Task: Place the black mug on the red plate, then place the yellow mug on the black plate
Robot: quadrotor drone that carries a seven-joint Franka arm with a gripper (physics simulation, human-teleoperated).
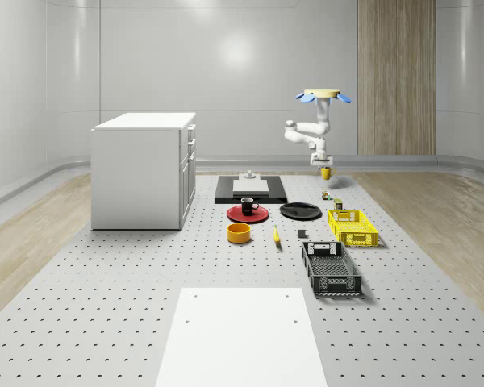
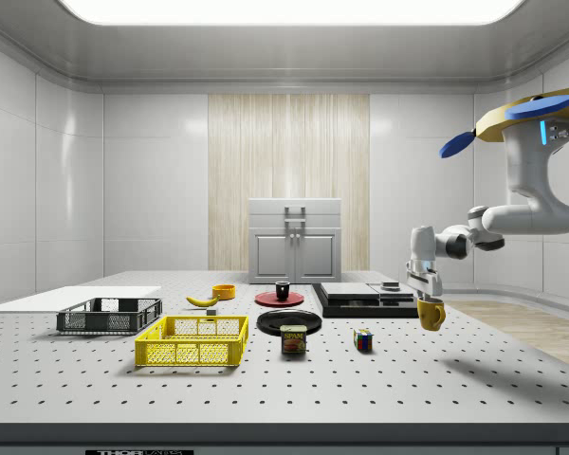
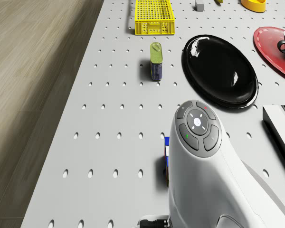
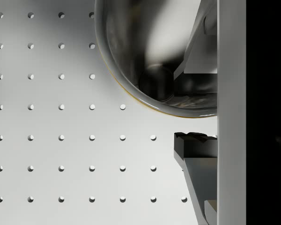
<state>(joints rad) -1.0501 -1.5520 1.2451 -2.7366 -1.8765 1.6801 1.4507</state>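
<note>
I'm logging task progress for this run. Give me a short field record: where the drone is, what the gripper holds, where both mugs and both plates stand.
drone: hovering above the table's far corner, well away from the black plate
gripper: shut on the yellow mug, gripper above the table
yellow mug: lifted clear of the table, not yet over the black plate
black mug: standing on the red plate, mug upright
black plate: bare, next to the red plate
step one: done
step two: in progress
</note>
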